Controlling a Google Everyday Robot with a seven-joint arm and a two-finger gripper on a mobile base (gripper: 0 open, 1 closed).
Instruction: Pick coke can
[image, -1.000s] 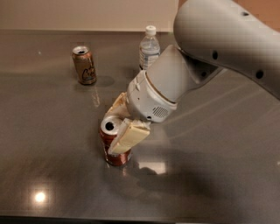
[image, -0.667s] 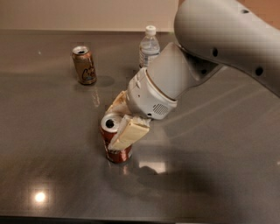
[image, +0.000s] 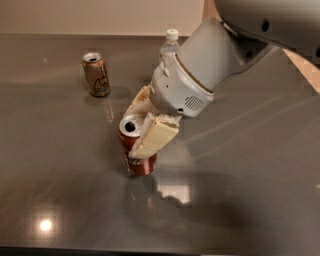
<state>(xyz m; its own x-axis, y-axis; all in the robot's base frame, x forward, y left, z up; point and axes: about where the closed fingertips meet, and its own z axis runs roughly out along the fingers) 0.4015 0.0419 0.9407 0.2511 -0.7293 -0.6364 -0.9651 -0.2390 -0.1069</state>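
Coke can is held above mid-table, tilted, its silver top leaning left. It is caught between the cream fingers of the gripper, which reaches down from the upper right and is clamped on it. Brown can stands well apart at the back left, and a bottle shows behind the arm.

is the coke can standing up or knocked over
Upright: the coke can has its silver top up, base down. It is off the table. The claw grips its sides.
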